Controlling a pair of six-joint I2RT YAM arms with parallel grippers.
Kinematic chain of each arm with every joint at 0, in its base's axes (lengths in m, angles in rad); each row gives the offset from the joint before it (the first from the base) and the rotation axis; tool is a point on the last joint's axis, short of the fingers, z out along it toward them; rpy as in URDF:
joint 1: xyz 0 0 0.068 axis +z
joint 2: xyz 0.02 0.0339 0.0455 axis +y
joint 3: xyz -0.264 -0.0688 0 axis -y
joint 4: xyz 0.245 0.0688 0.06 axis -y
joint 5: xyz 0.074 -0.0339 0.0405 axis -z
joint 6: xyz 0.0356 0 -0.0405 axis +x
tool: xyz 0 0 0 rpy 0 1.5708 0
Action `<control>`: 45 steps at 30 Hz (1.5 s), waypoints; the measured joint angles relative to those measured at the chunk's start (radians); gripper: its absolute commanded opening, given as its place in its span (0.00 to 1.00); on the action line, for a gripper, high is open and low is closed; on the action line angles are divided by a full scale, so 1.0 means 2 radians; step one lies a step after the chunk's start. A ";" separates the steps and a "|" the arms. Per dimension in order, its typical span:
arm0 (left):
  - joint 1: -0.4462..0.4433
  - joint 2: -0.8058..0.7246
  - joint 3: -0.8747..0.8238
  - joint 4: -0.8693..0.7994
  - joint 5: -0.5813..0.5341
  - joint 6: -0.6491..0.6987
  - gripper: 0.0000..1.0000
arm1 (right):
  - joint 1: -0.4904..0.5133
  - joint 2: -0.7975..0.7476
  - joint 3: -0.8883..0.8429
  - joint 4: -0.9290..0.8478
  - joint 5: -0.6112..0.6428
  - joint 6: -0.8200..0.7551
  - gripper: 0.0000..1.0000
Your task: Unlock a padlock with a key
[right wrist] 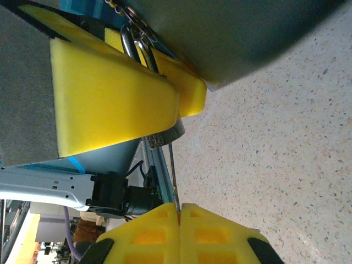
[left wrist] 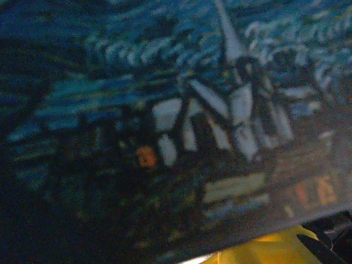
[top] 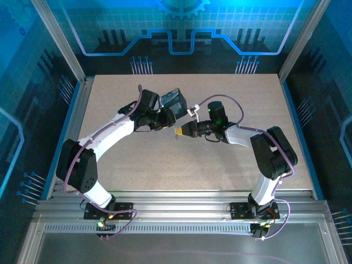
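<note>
Two tools tight: right tool [right wrist: 179,209] on thin dark key [right wrist: 172,170], left tool [top: 168,122] around small shiny silver padlock [right wrist: 164,137].

The padlock [right wrist: 168,135] is gleaming as polished silver metal, the key [right wrist: 171,170] is showing as a thin dull metal shaft, and the pads [right wrist: 144,235] of the right gripper [right wrist: 179,211] are looking like matt yellow foam. The table [right wrist: 286,143] is presenting a matt, finely speckled beige surface, the box [left wrist: 165,99] is carrying a brush-stroke print with a faint sheen, and the rails [top: 181,204] at the near edge are shining as ribbed bare metal.
</note>
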 measured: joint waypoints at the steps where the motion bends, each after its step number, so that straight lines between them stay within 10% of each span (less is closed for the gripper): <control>1: 0.000 0.000 0.000 0.000 0.000 0.000 0.00 | 0.000 0.000 0.000 0.000 0.000 0.000 0.00; 45: 0.002 0.022 0.024 -0.047 -0.026 -0.111 0.00 | 0.027 -0.029 -0.065 0.036 0.085 -0.022 0.00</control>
